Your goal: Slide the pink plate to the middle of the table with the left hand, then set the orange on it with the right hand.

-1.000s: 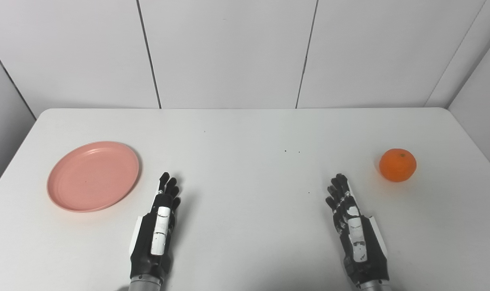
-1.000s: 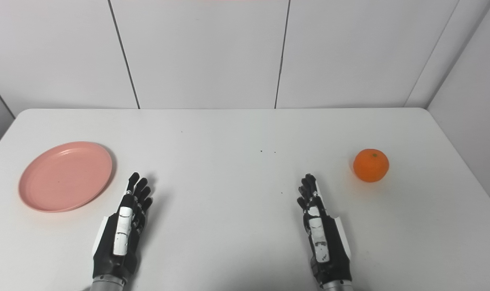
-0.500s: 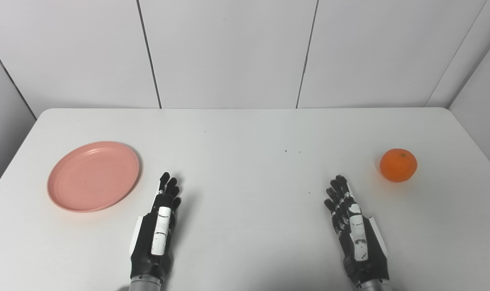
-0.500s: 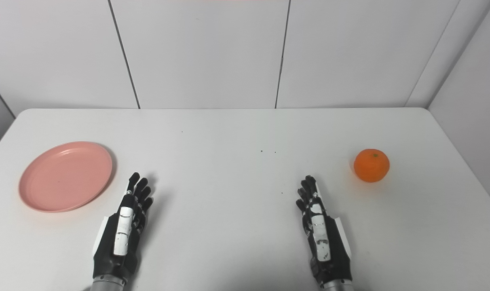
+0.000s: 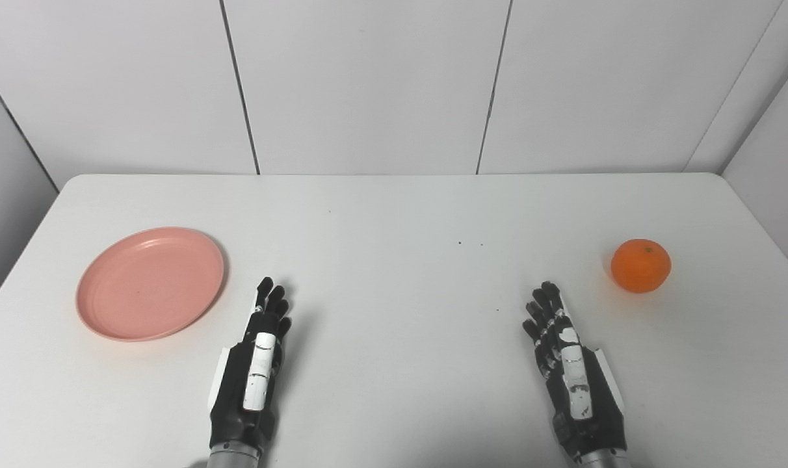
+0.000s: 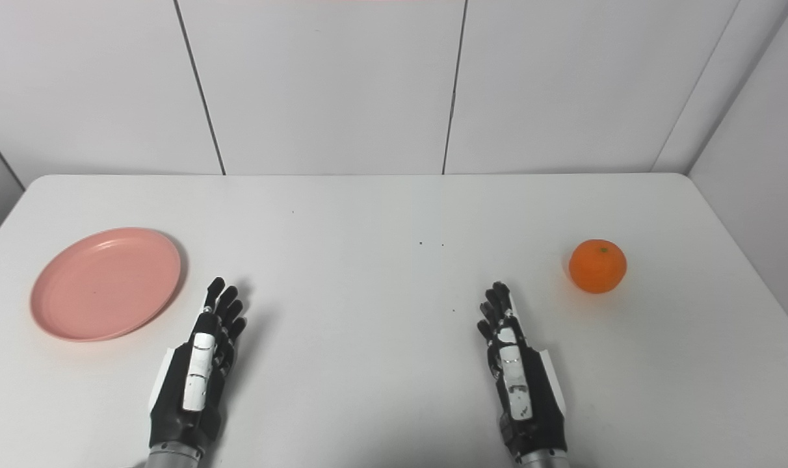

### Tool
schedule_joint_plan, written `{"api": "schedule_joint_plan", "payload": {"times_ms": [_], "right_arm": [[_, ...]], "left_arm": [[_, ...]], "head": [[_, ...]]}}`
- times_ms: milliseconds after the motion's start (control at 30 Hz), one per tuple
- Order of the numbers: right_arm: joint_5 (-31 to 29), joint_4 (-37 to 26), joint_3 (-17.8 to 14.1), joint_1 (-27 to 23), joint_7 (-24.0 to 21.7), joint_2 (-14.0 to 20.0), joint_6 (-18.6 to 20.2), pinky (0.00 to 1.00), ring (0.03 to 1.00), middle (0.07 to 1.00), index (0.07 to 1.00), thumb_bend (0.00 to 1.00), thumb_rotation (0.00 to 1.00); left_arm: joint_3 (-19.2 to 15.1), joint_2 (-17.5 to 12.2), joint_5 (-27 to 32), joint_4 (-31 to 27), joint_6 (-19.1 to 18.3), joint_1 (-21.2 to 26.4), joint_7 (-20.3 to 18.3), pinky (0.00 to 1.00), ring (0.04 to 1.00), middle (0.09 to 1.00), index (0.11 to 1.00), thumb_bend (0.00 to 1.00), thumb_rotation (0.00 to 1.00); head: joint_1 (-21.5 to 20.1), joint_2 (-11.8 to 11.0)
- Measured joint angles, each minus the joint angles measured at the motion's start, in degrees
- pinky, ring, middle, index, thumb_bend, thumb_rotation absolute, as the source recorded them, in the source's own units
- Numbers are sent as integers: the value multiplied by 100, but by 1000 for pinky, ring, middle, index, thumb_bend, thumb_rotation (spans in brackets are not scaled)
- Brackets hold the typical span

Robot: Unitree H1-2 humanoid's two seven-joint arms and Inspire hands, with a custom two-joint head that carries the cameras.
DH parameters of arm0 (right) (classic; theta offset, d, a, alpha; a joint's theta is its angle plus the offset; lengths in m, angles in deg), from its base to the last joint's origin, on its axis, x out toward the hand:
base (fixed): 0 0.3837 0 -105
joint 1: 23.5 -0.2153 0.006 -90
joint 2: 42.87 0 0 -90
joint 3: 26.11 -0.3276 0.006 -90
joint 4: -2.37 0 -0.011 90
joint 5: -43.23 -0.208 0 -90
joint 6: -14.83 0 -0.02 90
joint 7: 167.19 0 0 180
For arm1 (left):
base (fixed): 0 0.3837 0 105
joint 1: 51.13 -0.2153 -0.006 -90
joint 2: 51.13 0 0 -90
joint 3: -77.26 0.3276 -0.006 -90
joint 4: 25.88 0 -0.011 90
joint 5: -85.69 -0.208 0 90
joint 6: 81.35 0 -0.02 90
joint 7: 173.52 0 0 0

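Observation:
A pink plate [image 5: 149,282] lies flat at the left side of the white table [image 5: 394,214]. An orange [image 5: 640,265] sits at the right side of the table. My left hand [image 5: 253,370] is open and empty near the front edge, to the right of the plate and apart from it. My right hand [image 5: 571,377] is open and empty near the front edge, to the left of the orange and nearer to me, apart from it. The right eye view also shows the plate [image 6: 105,283], the orange [image 6: 597,266] and both hands.
White wall panels stand behind the table's far edge. A grey wall runs close along the table's right side. A few tiny dark specks [image 5: 470,244] lie near the table's middle.

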Motion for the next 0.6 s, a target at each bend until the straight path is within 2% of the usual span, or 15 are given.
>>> {"api": "schedule_joint_plan", "payload": {"times_ms": [467, 600], "right_arm": [[22, 1, 0, 1, 9, -1, -4, 1000, 987, 984, 991, 842, 956], [11, 6, -1, 1, 4, 2, -8, 1000, 990, 990, 999, 841, 964]], "left_arm": [[1, 15, 2, 5, 7, 0, 0, 1000, 1000, 1000, 1000, 765, 904], [11, 23, 0, 28, 49, 0, 5, 1000, 1000, 1000, 1000, 768, 889]], "head": [[97, -53], [464, -140]]}}
